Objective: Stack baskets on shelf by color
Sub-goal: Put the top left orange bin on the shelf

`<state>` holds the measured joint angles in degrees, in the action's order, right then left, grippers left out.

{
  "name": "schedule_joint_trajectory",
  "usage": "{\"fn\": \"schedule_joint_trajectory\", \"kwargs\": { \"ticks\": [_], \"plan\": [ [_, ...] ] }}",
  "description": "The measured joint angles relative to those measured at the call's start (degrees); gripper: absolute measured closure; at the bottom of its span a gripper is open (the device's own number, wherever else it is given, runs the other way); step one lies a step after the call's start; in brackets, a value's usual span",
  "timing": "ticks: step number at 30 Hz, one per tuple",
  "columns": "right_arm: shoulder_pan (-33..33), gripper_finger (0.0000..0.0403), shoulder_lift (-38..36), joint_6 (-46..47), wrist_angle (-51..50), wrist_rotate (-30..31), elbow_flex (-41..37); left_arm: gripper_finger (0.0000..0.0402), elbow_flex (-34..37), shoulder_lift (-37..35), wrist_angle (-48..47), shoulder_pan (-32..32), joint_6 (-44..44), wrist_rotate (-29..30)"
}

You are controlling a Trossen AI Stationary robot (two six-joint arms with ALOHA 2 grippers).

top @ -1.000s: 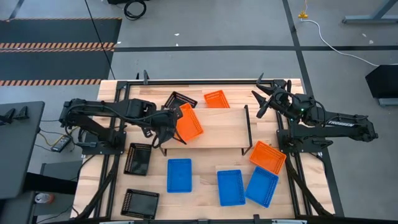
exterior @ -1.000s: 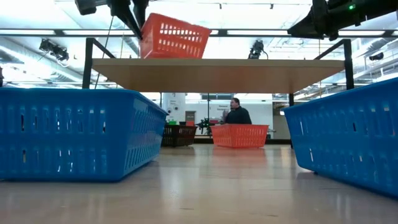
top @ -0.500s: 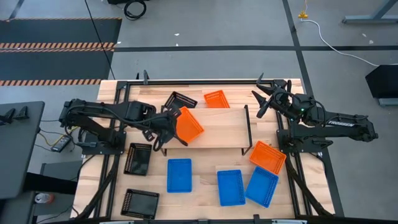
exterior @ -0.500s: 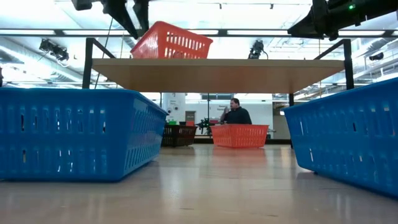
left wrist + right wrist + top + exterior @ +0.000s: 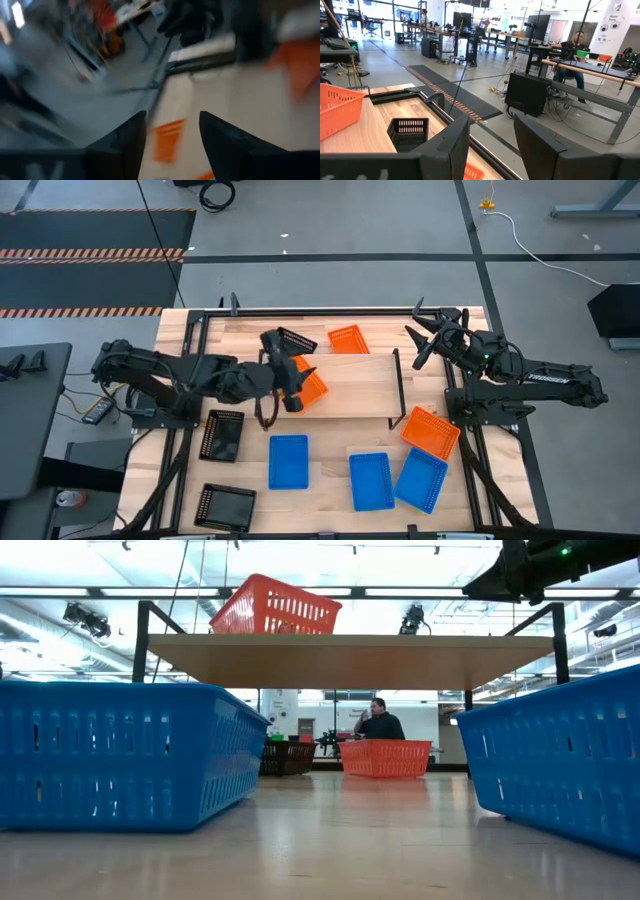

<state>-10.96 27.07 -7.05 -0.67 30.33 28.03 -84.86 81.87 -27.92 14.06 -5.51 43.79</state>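
An orange basket sits flat on its bottom at the left end of the shelf. My left gripper hangs open above the basket's left side, clear of it and out of the low view. My right gripper waits open over the table's far right corner with nothing between its fingers. The right wrist view shows the orange basket on the shelf.
On the table lie two more orange baskets. There are three blue ones near the front and three black ones on the left. The shelf's middle and right stand bare.
My left gripper has opened and let go of the orange basket. The basket hung tilted over the shelf's left end and now rests level on the board. The gripper has then risen out of the low view.
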Motion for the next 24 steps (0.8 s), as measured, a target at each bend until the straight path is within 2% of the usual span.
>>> {"fn": "schedule_joint_trajectory", "kwargs": {
  "ticks": [2,4,8,12,16,20,24],
  "plan": [
    [0.0,0.0241,0.01,0.18,0.0,0.0,0.0,0.0218,0.0,0.02,-2.45,-0.11,13.37,-1.58],
    [0.0,0.0241,0.01,1.0,-0.02,0.0,0.0,0.0221,0.0,0.25,-5.56,-0.13,22.71,-4.31],
    [0.0,0.0241,0.02,1.31,0.02,-0.02,0.0,0.0228,0.02,2.5,-10.63,-0.37,33.3,-10.62],
    [0.0,0.0241,0.01,1.31,0.01,0.28,0.0,0.023,0.04,6.4,-13.7,-0.7,35.18,-15.21],
    [0.0,0.0241,0.01,1.31,0.0,0.5,0.0,0.023,0.07,9.68,-19.07,-1.31,35.21,-15.62],
    [0.0,0.0241,0.02,0.96,-0.1,0.55,0.0,0.023,0.07,10.93,-24.76,-2.14,36.92,-16.02],
    [0.0,0.0241,0.01,0.24,-0.32,0.95,0.0,0.023,0.09,10.64,-27.62,-2.12,38.73,-20.7]
  ]
}}
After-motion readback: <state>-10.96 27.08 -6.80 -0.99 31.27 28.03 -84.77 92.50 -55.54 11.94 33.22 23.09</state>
